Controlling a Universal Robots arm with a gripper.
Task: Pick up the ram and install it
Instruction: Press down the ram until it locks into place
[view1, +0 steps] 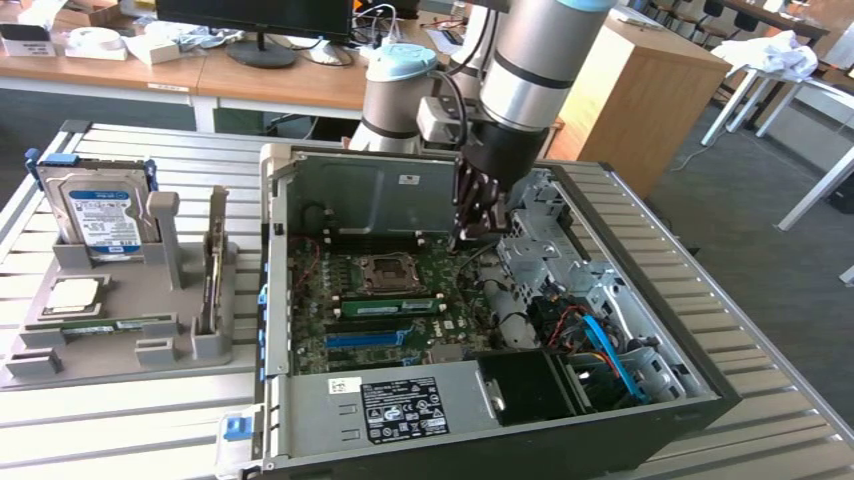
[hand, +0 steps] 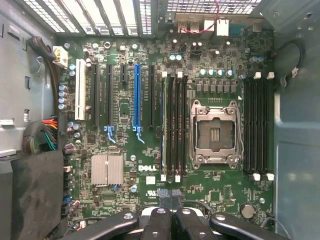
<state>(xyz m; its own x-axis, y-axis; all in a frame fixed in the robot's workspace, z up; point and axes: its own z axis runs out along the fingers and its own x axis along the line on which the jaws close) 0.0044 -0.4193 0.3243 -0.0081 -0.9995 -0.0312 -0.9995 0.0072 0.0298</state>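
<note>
Silver arm (view1: 531, 70), black claw (view1: 470, 236)

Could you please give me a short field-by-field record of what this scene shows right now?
Gripper: black robot gripper, shut, nothing seen between its fingers, above the green motherboard inside the open grey computer case.
Ram: long thin green circuit-board stick standing in a slot beside the empty silvery processor socket.
Holder: grey plastic fixture at the exterior view's left, carrying an upright hard drive.
</note>
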